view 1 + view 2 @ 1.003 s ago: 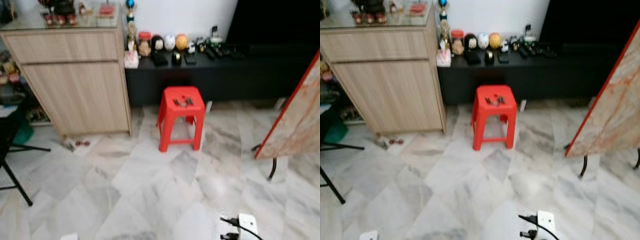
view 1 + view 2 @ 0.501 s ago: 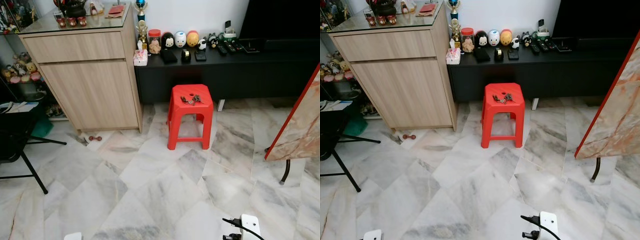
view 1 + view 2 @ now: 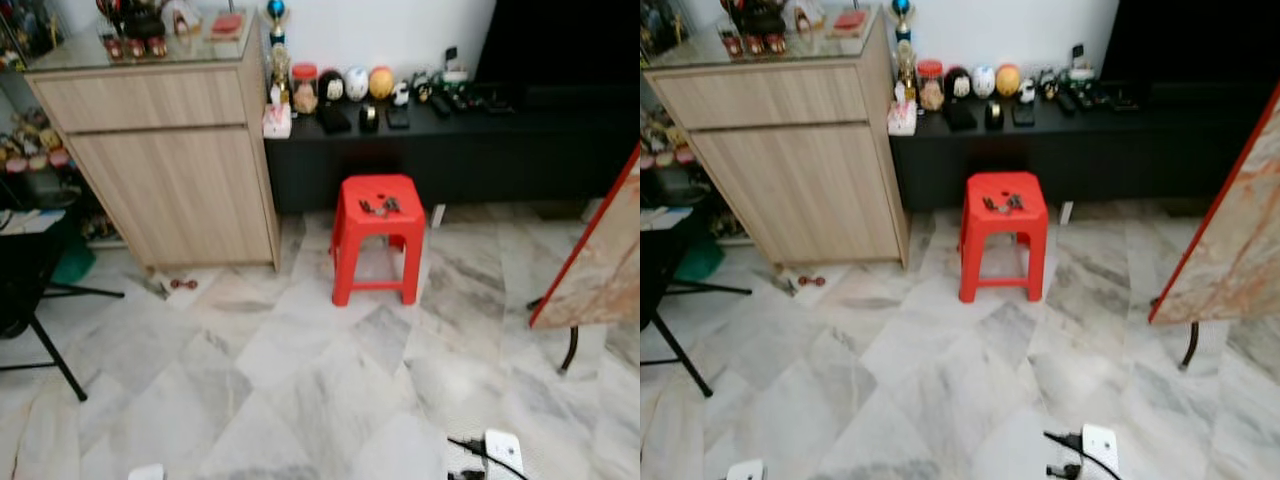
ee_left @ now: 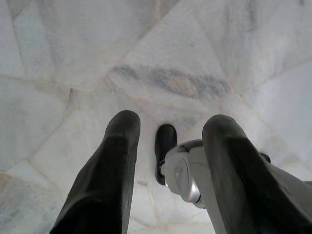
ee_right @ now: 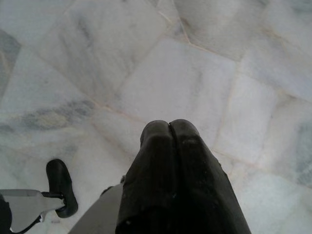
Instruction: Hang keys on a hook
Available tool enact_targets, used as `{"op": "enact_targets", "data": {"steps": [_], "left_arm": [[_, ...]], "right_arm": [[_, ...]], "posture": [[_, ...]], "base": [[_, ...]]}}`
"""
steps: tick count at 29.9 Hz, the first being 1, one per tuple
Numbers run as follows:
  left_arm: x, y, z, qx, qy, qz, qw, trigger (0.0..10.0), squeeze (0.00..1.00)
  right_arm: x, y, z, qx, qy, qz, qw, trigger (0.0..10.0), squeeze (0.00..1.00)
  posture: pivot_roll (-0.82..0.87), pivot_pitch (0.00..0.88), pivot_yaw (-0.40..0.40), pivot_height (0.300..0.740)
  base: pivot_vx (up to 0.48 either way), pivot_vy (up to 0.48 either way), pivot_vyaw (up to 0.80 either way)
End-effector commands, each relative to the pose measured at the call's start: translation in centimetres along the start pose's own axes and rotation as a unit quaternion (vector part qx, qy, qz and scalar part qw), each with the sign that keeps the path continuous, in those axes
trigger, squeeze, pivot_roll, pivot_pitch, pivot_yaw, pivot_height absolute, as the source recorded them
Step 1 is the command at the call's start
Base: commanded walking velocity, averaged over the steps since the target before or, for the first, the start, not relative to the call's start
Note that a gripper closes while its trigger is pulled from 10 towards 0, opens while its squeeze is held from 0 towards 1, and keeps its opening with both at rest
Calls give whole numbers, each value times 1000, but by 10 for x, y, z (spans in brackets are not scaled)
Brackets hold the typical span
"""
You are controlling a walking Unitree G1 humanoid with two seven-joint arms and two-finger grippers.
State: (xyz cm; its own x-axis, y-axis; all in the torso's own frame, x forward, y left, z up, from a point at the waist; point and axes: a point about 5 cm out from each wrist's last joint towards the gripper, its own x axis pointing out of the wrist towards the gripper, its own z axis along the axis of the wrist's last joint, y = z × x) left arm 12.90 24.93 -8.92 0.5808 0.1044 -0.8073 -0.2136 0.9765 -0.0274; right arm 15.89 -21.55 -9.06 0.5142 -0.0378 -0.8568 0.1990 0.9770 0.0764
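Observation:
A bunch of keys (image 3: 379, 207) lies on the seat of a red plastic stool (image 3: 378, 240) that stands on the marble floor before a low black cabinet. In the left wrist view my left gripper (image 4: 168, 131) hangs open over the floor tiles, nothing between its fingers. In the right wrist view my right gripper (image 5: 169, 127) hangs shut and empty, its two fingers pressed together. Both arms hang low, far from the stool.
A light wood cabinet (image 3: 170, 170) stands left of the stool, with figurines on its glass top. The black cabinet (image 3: 450, 140) carries jars, round figures and remotes. A marble-patterned tabletop (image 3: 600, 250) leans at the right. A white part of my own arm shows at the bottom. A black stand (image 3: 30, 310) is at the left.
The whole picture has shifted and blurred a little, so the camera has moved; the stool and keys stay put. The view sits no further back than half a second ago.

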Motion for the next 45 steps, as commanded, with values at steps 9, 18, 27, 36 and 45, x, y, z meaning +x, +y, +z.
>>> {"op": "enact_targets", "data": {"steps": [9,18,27,36,45], "left_arm": [[0,0,1,8,5,-6,1000,10000,0],[2,-2,4,5,1,-8,1000,10000,0],[3,-9,4,-9,-2,-11,1000,10000,0],[4,-13,2,-17,-1,-11,1000,10000,0],[3,-11,-1,-19,2,-4,1000,10000,0]], "right_arm": [[0,0,0,-2,3,-1,1000,10000,0],[1,0,4,4,-4,-2,1000,10000,0],[0,-4,8,-12,-7,-4,1000,10000,0],[-1,-9,10,-11,-11,-10,1000,10000,0],[-1,-9,8,-4,-12,-12,1000,10000,0]], "posture": [[-78,0,8,740],[-86,0,5,740],[-84,0,-16,740],[-77,0,-26,740],[-56,0,-34,740]], "base": [[385,0,0],[393,0,0],[394,0,0],[392,0,134],[393,0,0]]}}
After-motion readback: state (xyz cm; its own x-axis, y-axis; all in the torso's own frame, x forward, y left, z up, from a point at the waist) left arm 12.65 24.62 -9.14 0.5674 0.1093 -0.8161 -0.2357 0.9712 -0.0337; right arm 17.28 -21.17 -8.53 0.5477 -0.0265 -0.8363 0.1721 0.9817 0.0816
